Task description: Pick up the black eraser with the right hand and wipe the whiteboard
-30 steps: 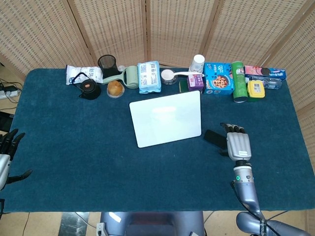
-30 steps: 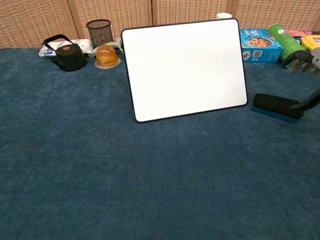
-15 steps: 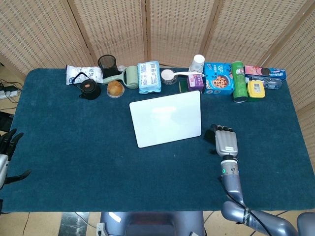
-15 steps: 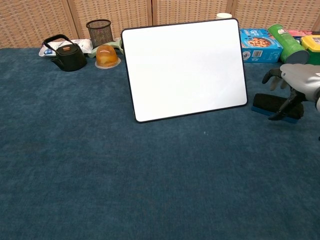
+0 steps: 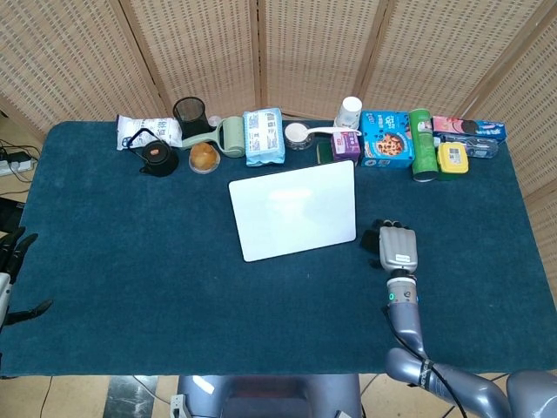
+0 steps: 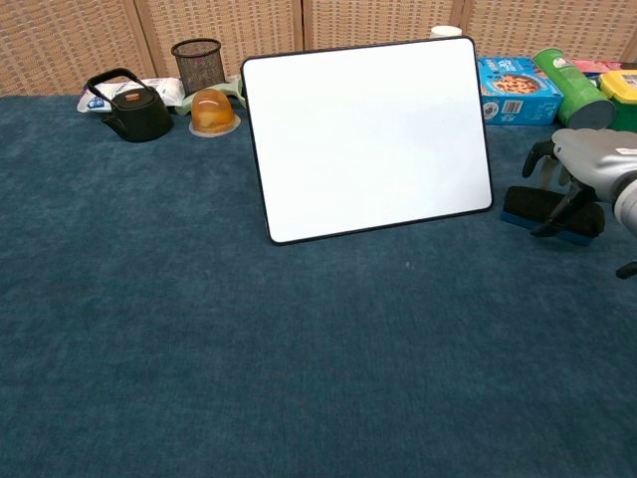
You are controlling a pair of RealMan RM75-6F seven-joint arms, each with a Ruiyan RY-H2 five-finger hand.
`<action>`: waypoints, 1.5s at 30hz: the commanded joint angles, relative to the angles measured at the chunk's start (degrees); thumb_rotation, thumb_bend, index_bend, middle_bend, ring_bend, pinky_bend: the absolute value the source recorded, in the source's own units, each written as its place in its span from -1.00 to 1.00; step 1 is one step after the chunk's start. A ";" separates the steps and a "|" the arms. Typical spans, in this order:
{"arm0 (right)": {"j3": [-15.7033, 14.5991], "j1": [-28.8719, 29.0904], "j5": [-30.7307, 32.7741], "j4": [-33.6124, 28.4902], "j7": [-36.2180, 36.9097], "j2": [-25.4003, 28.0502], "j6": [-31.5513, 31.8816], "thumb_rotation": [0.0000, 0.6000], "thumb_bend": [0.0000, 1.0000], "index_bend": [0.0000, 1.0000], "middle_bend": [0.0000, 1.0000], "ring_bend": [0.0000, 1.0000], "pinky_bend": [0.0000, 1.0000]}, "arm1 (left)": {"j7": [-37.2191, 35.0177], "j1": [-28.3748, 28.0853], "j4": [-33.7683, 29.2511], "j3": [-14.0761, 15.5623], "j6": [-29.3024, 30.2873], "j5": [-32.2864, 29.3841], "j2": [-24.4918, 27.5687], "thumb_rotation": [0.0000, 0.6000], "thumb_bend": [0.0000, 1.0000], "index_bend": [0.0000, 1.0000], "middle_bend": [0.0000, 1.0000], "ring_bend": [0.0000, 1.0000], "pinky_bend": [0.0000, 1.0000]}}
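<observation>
The black eraser [image 6: 542,208] with a blue base lies flat on the cloth, right of the whiteboard [image 6: 368,134]. My right hand [image 6: 587,164] hovers over its right end. The fingers arch above the far side and the thumb reaches down against the near side; nothing is lifted. From the head view the right hand [image 5: 397,246] covers about the right half of the eraser [image 5: 370,240], just right of the whiteboard [image 5: 294,209], which stands propped at a tilt. My left hand [image 5: 12,259] hangs at the table's left edge, fingers spread and holding nothing.
Along the back stand a black teapot [image 5: 155,154], a mesh pen cup [image 5: 189,111], an orange jelly cup [image 5: 204,158], a blue tissue pack [image 5: 264,137], a blue cookie box [image 5: 386,138] and a green can [image 5: 424,144]. Blue cloth [image 5: 130,261] covers the table.
My right hand has moved left from beside the eraser to over it and lowered, with the thumb now at the eraser's near side. Eraser and whiteboard have not moved.
</observation>
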 commanded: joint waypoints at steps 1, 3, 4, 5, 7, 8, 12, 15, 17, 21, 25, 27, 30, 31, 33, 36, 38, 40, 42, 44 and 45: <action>-0.20 0.21 -0.10 1.26 0.64 -0.73 -0.18 1.00 -0.98 -0.33 -0.17 -0.22 -0.05 | 0.04 0.00 0.00 -0.02 0.00 -0.05 -0.02 1.00 -0.78 -1.00 -1.00 -1.00 -0.99; -0.35 0.30 -0.41 2.09 0.92 -1.08 -0.13 1.00 -0.95 -0.31 -0.14 -0.20 0.00 | 0.07 -0.04 -0.02 -0.04 -0.08 -0.11 -0.03 1.00 -0.78 -1.00 -1.00 -1.00 -0.99; -0.37 0.33 -0.53 2.34 1.06 -1.19 -0.08 1.00 -0.93 -0.29 -0.12 -0.19 0.03 | 0.08 -0.05 -0.02 -0.04 -0.10 -0.12 -0.03 1.00 -0.78 -1.00 -1.00 -1.00 -0.99; -0.40 0.37 -0.69 2.73 1.25 -1.36 -0.02 1.00 -0.91 -0.27 -0.11 -0.17 0.05 | 0.11 -0.06 0.00 -0.05 -0.13 -0.15 -0.04 1.00 -0.78 -1.00 -1.00 -1.00 -0.99; -0.41 0.44 -1.14 3.54 1.78 -1.68 0.17 1.00 -0.83 -0.22 -0.05 -0.13 0.12 | 0.17 -0.09 -0.02 -0.06 -0.18 -0.21 -0.05 1.00 -0.78 -1.00 -1.00 -1.00 -0.99; -0.40 0.46 -1.45 3.85 2.12 -1.82 0.35 1.00 -0.80 -0.19 -0.03 -0.11 0.15 | 0.20 -0.10 -0.03 -0.09 -0.21 -0.26 -0.05 1.00 -0.78 -1.00 -1.00 -1.00 -0.99; -0.57 0.15 -4.41 5.97 4.70 -2.81 2.99 1.00 -0.56 -0.08 0.08 -0.01 0.26 | 0.61 -0.18 -0.08 -0.10 -0.37 -0.39 -0.16 1.00 -0.78 -1.00 -1.00 -1.00 -0.99; -0.66 -0.36 -6.31 6.10 6.65 -2.87 4.66 1.00 -0.41 -0.02 0.13 0.03 0.31 | 0.80 -0.21 -0.16 -0.10 -0.40 -0.39 -0.21 1.00 -0.78 -1.00 -1.00 -1.00 -0.99; -0.73 -0.90 -7.89 5.18 8.18 -2.53 6.18 1.00 -0.35 0.00 0.15 0.05 0.33 | 0.87 -0.19 -0.20 -0.07 -0.38 -0.35 -0.23 1.00 -0.78 -1.00 -1.00 -1.00 -0.99; -0.58 -1.65 -12.15 2.32 12.00 -1.60 9.92 1.00 -0.26 0.05 0.18 0.10 0.39 | 0.99 -0.21 -0.29 -0.01 -0.42 -0.27 -0.21 1.00 -0.78 -1.00 -1.00 -1.00 -0.99; 0.09 -0.95 -17.18 2.56 16.69 -2.59 13.56 1.00 -0.16 0.11 0.23 0.16 0.44 | 1.10 -0.26 -0.33 0.05 -0.50 -0.14 -0.25 1.00 -0.78 -1.00 -1.00 -1.00 -0.99; 0.72 0.01 -19.38 3.88 18.60 -3.99 15.11 1.00 -0.13 0.12 0.24 0.16 0.44 | 1.22 -0.25 -0.33 0.10 -0.44 0.01 -0.29 1.00 -0.78 -1.00 -1.00 -1.00 -0.99; 1.70 1.49 -20.70 5.57 19.50 -5.78 15.69 1.00 -0.10 0.13 0.25 0.17 0.44 | 1.22 -0.24 -0.32 0.14 -0.42 0.08 -0.30 1.00 -0.78 -1.00 -1.00 -1.00 -0.99; 1.92 1.86 -20.92 5.87 19.69 -6.16 15.69 1.00 -0.10 0.13 0.25 0.17 0.44 | 1.22 -0.24 -0.31 0.14 -0.42 0.09 -0.31 1.00 -0.78 -1.00 -1.00 -1.00 -0.99; 2.86 3.30 -21.38 7.01 20.16 -7.55 15.41 1.00 -0.10 0.13 0.25 0.17 0.44 | 1.21 -0.25 -0.27 0.15 -0.45 0.09 -0.31 1.00 -0.78 -1.00 -1.00 -1.00 -0.99; 4.26 6.22 -22.17 11.13 20.66 -10.91 15.07 1.00 -0.09 0.13 0.25 0.17 0.44 | 1.20 -0.31 -0.25 0.13 -0.55 0.02 -0.31 1.00 -0.78 -1.00 -1.00 -1.00 -0.99; 5.22 7.71 -22.19 13.80 21.43 -13.10 15.01 1.00 -0.08 0.13 0.25 0.17 0.44 | 1.17 -0.35 -0.22 0.12 -0.66 -0.04 -0.28 1.00 -0.78 -1.00 -1.00 -1.00 -0.99; 6.12 9.01 -22.50 15.94 22.10 -14.84 15.58 1.00 -0.08 0.13 0.25 0.17 0.44 | 1.15 -0.40 -0.22 0.09 -0.77 -0.17 -0.26 1.00 -0.78 -1.00 -1.00 -1.00 -0.99; 6.68 9.73 -22.65 17.22 22.51 -15.83 16.05 1.00 -0.07 0.13 0.25 0.17 0.44 | 1.14 -0.43 -0.23 0.06 -0.84 -0.25 -0.25 1.00 -0.78 -1.00 -1.00 -1.00 -0.99; 7.90 11.20 -22.79 19.29 23.06 -17.60 16.90 1.00 -0.05 0.14 0.25 0.17 0.44 | 1.18 -0.52 -0.24 0.04 -1.01 -0.37 -0.26 1.00 -0.78 -1.00 -1.00 -1.00 -0.99; 8.41 12.03 -22.86 20.60 23.07 -18.50 17.20 1.00 -0.04 0.13 0.25 0.17 0.44 | 1.21 -0.57 -0.26 0.07 -1.12 -0.34 -0.24 1.00 -0.78 -1.00 -1.00 -1.00 -0.99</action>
